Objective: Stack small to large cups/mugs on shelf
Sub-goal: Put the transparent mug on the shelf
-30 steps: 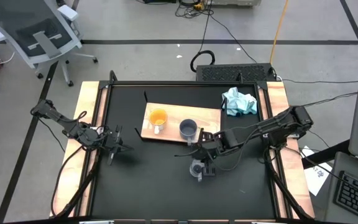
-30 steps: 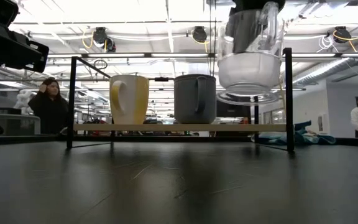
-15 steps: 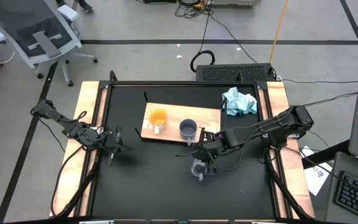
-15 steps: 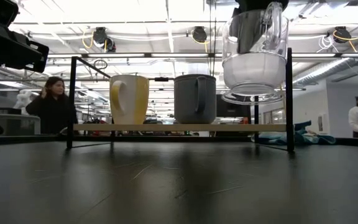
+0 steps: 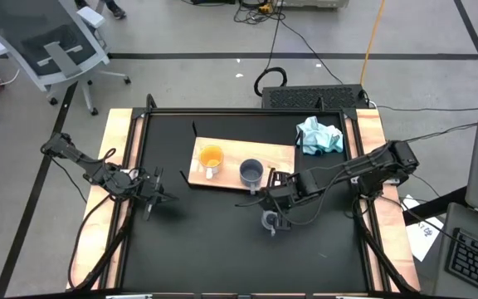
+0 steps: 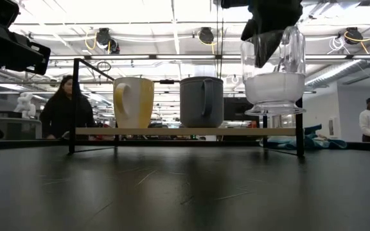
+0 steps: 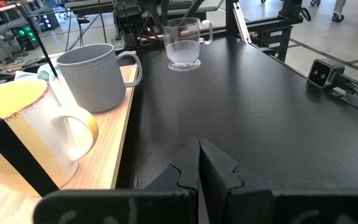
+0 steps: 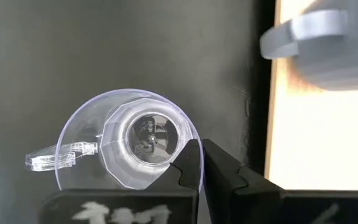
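The light-wood shelf [image 5: 231,176] stands at the table's far middle on a black frame [image 6: 172,131]. On it the orange mug with white handle [image 5: 211,157] and the blue-grey mug [image 5: 251,172] stand on their bases; both also show in the low view [image 6: 133,101] [image 6: 202,101]. My right gripper [image 5: 274,204] is shut on the clear glass cup [image 5: 270,220], in the air just near of the shelf's front edge [image 6: 276,70]. My left gripper [image 5: 152,193] is shut and empty at the table's left [image 7: 199,167]. My right gripper pinches the glass cup's rim wall [image 8: 180,163] on the side opposite its handle [image 8: 55,155], one finger [image 8: 190,165] inside the cup and one outside. The fingers come from above, pointing down. The cup hangs upright below them, lifted clear of the table.
A crumpled light-blue cloth [image 5: 318,137] lies at the table's far right, beside the shelf. The shelf's right end [image 5: 282,162] is bare. People show in the room beyond the table [image 6: 66,109]. An office chair [image 5: 48,46] stands off the table's far left.
My right gripper has carried the glass cup a little toward the table's right and far edges, closer to the shelf's front edge. The cup still hangs upright, still clear of the table.
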Robot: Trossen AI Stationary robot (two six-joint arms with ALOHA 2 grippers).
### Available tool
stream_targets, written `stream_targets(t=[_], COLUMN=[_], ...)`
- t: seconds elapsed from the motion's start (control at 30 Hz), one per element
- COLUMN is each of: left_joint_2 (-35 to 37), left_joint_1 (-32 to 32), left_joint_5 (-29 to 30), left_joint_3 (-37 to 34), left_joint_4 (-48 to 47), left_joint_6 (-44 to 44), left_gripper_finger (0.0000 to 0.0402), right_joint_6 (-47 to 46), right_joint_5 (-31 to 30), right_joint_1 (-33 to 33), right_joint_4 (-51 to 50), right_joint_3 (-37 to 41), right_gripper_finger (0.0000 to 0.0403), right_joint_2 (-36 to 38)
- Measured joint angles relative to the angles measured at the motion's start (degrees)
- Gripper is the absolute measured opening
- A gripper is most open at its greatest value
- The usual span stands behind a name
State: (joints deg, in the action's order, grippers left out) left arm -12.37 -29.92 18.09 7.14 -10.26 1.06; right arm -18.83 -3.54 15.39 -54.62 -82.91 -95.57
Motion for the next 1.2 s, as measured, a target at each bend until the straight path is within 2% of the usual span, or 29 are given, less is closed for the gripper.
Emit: stream_targets(t=[0.33,0.9,1.2], left_joint_2=[0.0,0.0,0.0], left_joint_1=[0.0,0.0,0.0], left_joint_5=[0.0,0.0,0.0], left_joint_3=[0.0,0.0,0.0], left_joint_4=[0.0,-0.3,-0.3], left_joint_6=[0.0,0.0,0.1], left_gripper_finger=[0.001,0.001,0.001], right_joint_6=[1.7,2.1,5.5], right_joint_5=[0.0,0.0,0.1], right_joint_1=[-3.3,-3.5,-7.1], right_joint_4=[-0.9,-1.2,-1.5], right_joint_3=[0.0,0.0,0.0], right_gripper_finger=[0.0,0.0,0.0], right_joint_2=[0.9,1.8,1.8])
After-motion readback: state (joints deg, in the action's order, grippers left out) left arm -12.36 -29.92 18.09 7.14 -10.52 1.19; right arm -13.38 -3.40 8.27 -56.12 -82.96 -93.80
